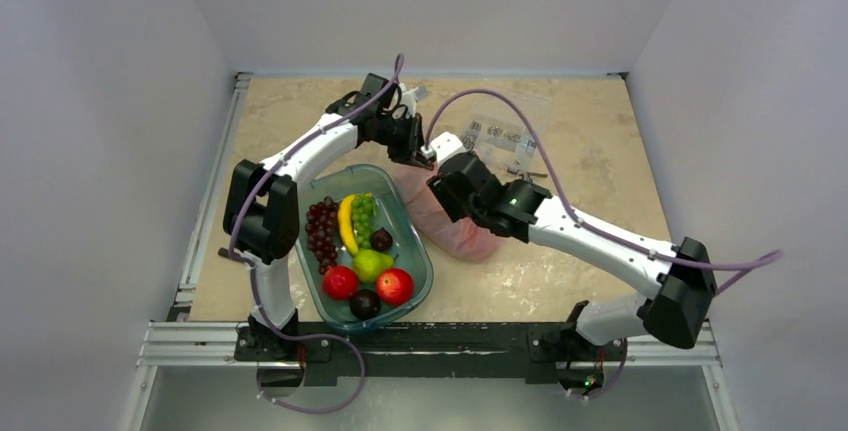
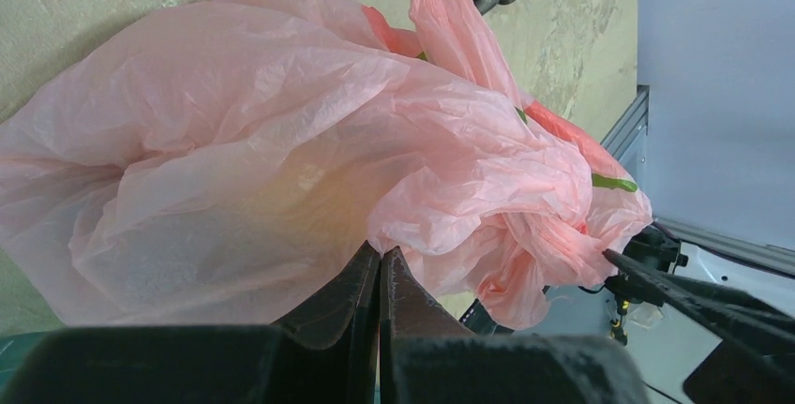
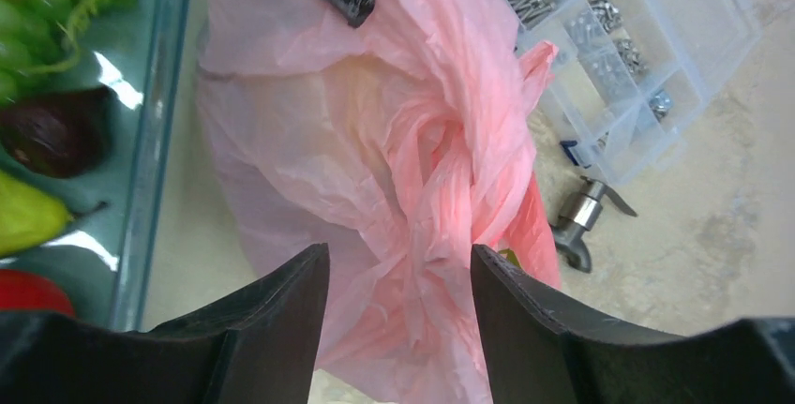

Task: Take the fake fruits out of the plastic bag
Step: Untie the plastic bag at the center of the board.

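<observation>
Lying on the table point(image 1: 620, 166) just beside the tray point(image 3: 150, 142), plastic bag point(image 1: 455, 226) with folds showing orange-red; left tool point(image 2: 380, 268), closed, apparently pinches a fold to anchor it, while right tool point(image 3: 400, 273), jaws about half open, straddles the bunched mouth, presumably to open it.

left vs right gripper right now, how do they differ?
Left gripper is shut, fingers pressed together; right gripper is about half open. Left's tips meet at the edge of the bag, and whether film is pinched between them is unclear; right straddles the bag's bunched folds. Shared: both are right at the pink bag.
</observation>
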Robot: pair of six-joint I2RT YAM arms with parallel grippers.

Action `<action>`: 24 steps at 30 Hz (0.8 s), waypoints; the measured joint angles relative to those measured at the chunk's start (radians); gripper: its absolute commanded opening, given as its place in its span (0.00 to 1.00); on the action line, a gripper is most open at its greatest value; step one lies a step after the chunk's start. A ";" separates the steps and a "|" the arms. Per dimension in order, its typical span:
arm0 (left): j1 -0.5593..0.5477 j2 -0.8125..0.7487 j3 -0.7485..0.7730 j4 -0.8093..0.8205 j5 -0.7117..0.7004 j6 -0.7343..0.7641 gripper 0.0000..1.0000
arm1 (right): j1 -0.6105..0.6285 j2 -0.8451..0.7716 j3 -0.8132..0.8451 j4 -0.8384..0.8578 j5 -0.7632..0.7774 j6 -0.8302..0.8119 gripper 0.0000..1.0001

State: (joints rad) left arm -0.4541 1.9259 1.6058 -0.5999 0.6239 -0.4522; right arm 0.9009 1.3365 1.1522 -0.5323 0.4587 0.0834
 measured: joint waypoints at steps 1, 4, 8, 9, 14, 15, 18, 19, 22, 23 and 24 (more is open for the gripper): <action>0.000 0.000 0.000 -0.001 0.000 0.000 0.00 | 0.027 0.021 0.004 -0.016 0.034 -0.003 0.53; -0.001 0.000 0.000 -0.002 0.000 0.000 0.00 | 0.083 0.085 0.019 -0.059 0.149 -0.015 0.48; -0.003 0.000 0.000 -0.002 0.000 0.000 0.00 | 0.120 0.198 0.073 -0.117 0.306 -0.016 0.44; -0.003 0.000 0.000 -0.002 0.000 0.000 0.00 | 0.127 0.223 0.080 -0.124 0.339 -0.017 0.42; -0.005 0.000 0.000 -0.002 0.001 0.000 0.00 | 0.144 0.302 0.084 -0.148 0.453 -0.029 0.33; -0.005 0.000 0.000 -0.003 0.001 0.000 0.00 | 0.145 0.308 0.084 -0.148 0.467 -0.033 0.30; -0.006 0.000 0.000 -0.003 0.001 0.000 0.00 | 0.146 0.313 0.084 -0.140 0.508 -0.044 0.13; -0.006 0.000 0.000 -0.002 0.001 0.000 0.00 | 0.146 0.313 0.084 -0.133 0.524 -0.047 0.04; -0.006 0.000 0.000 -0.003 0.001 0.000 0.00 | 0.146 0.312 0.082 -0.116 0.554 -0.044 0.00; -0.006 0.000 0.000 -0.003 0.000 0.000 0.00 | 0.146 0.310 0.079 -0.097 0.562 -0.037 0.00; -0.006 0.000 0.000 -0.003 -0.001 0.000 0.00 | 0.146 0.296 0.060 -0.061 0.563 -0.028 0.00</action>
State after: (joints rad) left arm -0.4599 1.9259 1.6058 -0.6025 0.6231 -0.4519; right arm 1.0473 1.6321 1.2125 -0.5938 1.0222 0.0551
